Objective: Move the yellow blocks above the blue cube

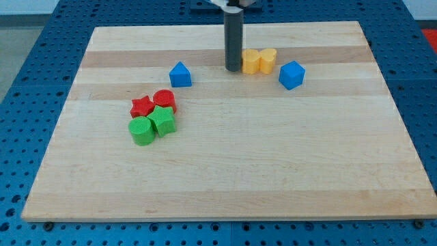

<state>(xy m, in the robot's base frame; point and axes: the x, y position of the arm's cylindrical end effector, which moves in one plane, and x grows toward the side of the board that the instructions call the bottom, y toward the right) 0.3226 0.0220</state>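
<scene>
Two yellow blocks sit side by side, touching, near the view's top of the board, a little right of centre. The left one has a plain, six-sided outline; the right one is rounded at its top like a heart. Both look like smooth moulded plastic.

The blue cube stands just to their right and slightly lower in the view, turned so a corner faces forward, close to the heart-shaped yellow but apart from it.

My tip rests on the board just beside the left yellow block, on its left side; contact cannot be confirmed. The tool is a plain, straight, dark matte rod, upright, with nothing that opens or closes and nothing held.

A second blue block, peaked like a prism, lies well left of the tip.

Further left and lower, four blocks cluster together: a red star, a red cylinder, a green cylinder and a green star, each touching its neighbours.

The board is pale wood with lengthwise grain and a darker band near its top edge. It lies on a blue perforated table
</scene>
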